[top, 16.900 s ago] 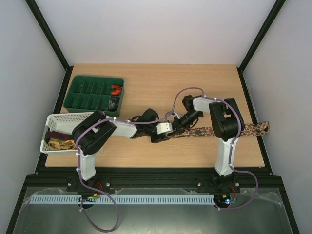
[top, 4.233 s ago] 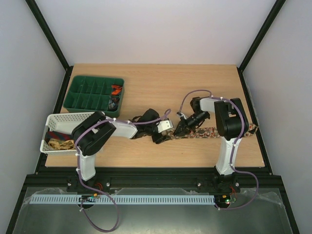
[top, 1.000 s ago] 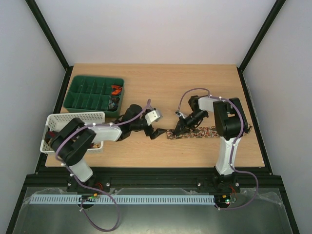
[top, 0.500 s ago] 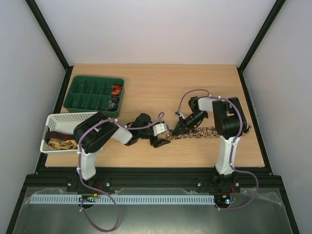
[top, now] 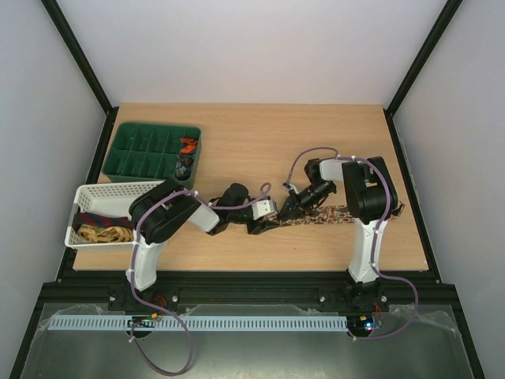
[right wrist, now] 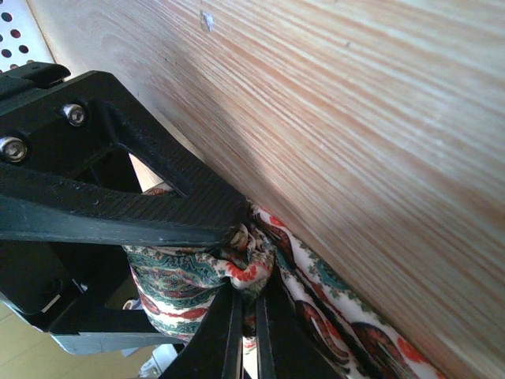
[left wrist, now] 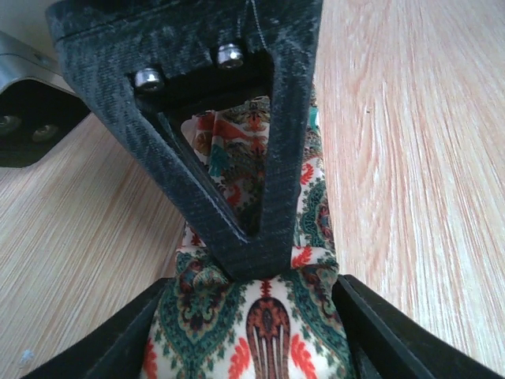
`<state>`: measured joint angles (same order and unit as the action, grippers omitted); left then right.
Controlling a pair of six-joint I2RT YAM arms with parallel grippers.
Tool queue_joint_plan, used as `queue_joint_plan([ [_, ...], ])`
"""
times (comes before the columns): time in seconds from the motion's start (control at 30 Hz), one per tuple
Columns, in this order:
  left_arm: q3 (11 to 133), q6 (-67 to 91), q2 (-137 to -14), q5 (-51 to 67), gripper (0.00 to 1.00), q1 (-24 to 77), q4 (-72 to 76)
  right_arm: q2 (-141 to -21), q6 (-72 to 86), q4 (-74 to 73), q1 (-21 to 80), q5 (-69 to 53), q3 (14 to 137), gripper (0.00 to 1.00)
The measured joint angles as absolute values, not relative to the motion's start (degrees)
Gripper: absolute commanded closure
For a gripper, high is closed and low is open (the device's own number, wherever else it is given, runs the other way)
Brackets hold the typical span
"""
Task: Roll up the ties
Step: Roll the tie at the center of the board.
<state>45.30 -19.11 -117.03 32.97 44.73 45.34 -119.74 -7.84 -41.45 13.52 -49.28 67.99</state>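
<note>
A dark brown floral tie (top: 347, 213) lies as a strip along the table's front right, its left end bunched into a small coil. My left gripper (top: 264, 222) is shut on that coil: in the left wrist view both fingers (left wrist: 138, 335) press the sides of the patterned fabric (left wrist: 316, 213). My right gripper (top: 289, 208) meets it from the right. In the right wrist view the right gripper (right wrist: 247, 304) is almost shut, pinching a fold of the tie (right wrist: 347, 316) against the left finger's black frame (right wrist: 118, 197).
A green compartment tray (top: 118, 150) at back left holds an orange-red coil (top: 188, 145) and a dark coil (top: 184, 166). A white basket (top: 102, 191) at the left edge holds a gold-patterned tie (top: 101, 234) and a maroon one (top: 93, 219). Purple cables loop over both arms.
My left gripper, drawn back left a second ago, has returned right onto the tie's coiled end. The tie's right end has been pulled left over the earlier frames.
</note>
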Motion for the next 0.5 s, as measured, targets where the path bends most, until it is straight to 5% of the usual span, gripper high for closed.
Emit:
queue_joint_plan([
  [0.2,45.74,-20.67,-117.12,32.88,0.63,44.51,44.45,-119.77,-7.05,-41.34,13.52,-49.43,67.99,0.92],
  [0.37,42.17,-23.07,-113.06,31.18,0.64,44.07,41.89,-119.22,-7.38,-41.78,14.52,-49.74,68.27,0.62],
  [0.5,40.29,-24.93,-109.82,29.78,0.64,44.01,37.93,-116.9,-8.08,-42.15,14.41,-49.23,68.95,0.47],
])
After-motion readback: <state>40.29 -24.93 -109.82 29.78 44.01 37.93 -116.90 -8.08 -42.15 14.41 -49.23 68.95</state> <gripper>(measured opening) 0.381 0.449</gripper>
